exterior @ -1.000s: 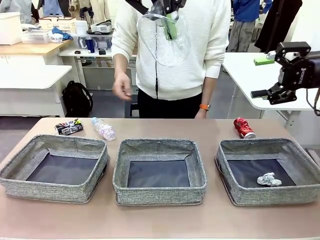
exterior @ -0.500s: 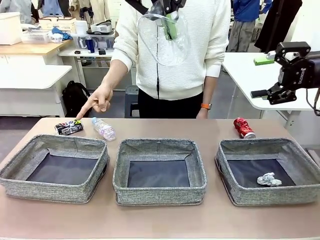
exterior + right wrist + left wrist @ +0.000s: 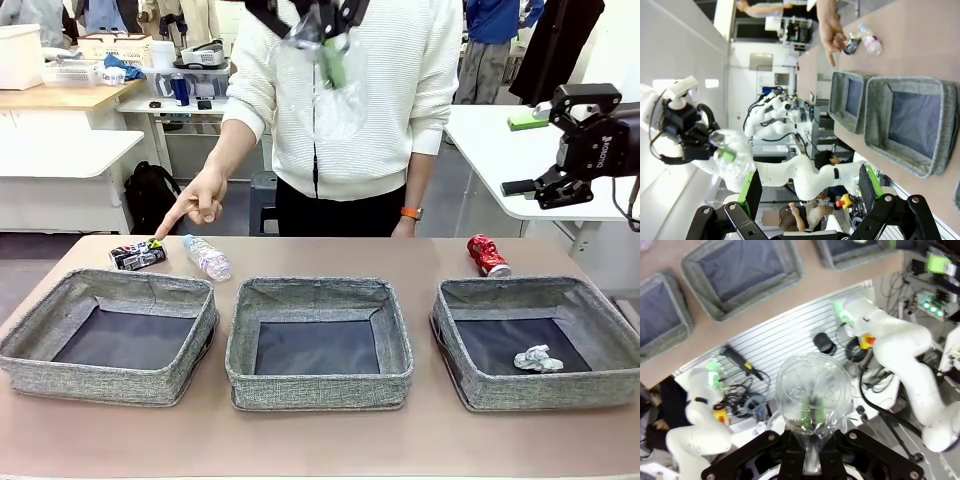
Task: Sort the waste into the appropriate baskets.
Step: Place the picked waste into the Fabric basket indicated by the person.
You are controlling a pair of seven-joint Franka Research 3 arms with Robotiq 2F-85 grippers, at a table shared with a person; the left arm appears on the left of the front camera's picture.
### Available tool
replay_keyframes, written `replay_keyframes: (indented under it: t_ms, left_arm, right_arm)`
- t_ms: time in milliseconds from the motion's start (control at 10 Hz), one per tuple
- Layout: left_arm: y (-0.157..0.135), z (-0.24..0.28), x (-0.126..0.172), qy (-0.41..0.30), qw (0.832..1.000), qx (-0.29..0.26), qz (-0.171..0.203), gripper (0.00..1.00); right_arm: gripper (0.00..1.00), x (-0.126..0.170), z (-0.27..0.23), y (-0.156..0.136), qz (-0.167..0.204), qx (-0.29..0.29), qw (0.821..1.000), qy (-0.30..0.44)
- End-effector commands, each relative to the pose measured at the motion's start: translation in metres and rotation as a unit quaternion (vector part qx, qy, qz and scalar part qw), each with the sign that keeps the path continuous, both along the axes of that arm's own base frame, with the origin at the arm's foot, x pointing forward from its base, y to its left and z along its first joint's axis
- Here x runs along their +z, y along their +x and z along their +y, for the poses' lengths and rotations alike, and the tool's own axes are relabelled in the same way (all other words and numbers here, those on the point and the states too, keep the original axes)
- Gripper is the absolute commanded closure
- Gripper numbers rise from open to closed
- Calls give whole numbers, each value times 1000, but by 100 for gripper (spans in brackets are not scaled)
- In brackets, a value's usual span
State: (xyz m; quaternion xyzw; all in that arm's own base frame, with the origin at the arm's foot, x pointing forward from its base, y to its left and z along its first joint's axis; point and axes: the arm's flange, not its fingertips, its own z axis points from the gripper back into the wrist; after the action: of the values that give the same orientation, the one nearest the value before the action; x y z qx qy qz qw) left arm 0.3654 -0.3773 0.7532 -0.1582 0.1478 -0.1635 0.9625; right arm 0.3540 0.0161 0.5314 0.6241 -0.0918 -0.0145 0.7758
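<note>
Crushed black can [image 3: 137, 255] lies low & left of L claw [image 3: 333, 60], print too small to read. Person's hand [image 3: 195, 207] points at it, clear bottle [image 3: 207, 258] just beside. Left basket [image 3: 100, 385]: bare dark bottom. L claw, up high, is clenched on clear plastic cup [image 3: 812, 385]. Mid basket [image 3: 320, 388] below it: bare too. Crushed red can [image 3: 488, 255] lies below-left of R claw [image 3: 809, 195], label unreadable. Right basket [image 3: 540, 397], under R claw, holds paper ball [image 3: 538, 358]. R claw's jaws are spread, gripping nothing.

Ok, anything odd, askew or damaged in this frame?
Nothing is spilled. The clear plastic cup, pinched by the shut left gripper high over the table, looks squeezed flat where it is gripped. A person's hand is over the far left of the table, pointing at the crushed black can there.
</note>
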Motion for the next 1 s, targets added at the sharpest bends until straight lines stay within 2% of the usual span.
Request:
replay_keyframes:
  t_ms: [0, 200, 300, 400, 500, 600, 700, 900]
  left_arm:
    - [-9, 82, -59, 4, 1000, 18, -15, 99]
    - [-21, 156, -102, 6, 998, 57, -19, 99]
    - [-31, 189, -126, 32, 997, 72, -20, 99]
    - [-39, 222, -151, 48, 995, 83, -5, 99]
    - [-42, 247, -170, 58, 990, 131, 12, 99]
    - [-39, 267, -187, 36, 982, 184, 18, 99]
    - [-34, 283, -205, 27, 968, 247, 15, 99]
    - [-24, 309, -236, -8, 950, 310, 20, 99]
  right_arm:
    - [0, 3, 0, -1, 10, 0, 1000, -3]
    - [0, 3, 0, -1, 10, 0, 1000, -3]
    - [0, 3, 0, -1, 10, 0, 1000, -3]
    - [0, 3, 0, -1, 10, 0, 1000, -3]
    - [0, 3, 0, -1, 10, 0, 1000, -3]
    - [0, 3, 0, -1, 10, 0, 1000, -3]
    - [0, 3, 0, -1, 10, 0, 1000, -3]
    - [0, 3, 0, -1, 10, 0, 1000, -3]
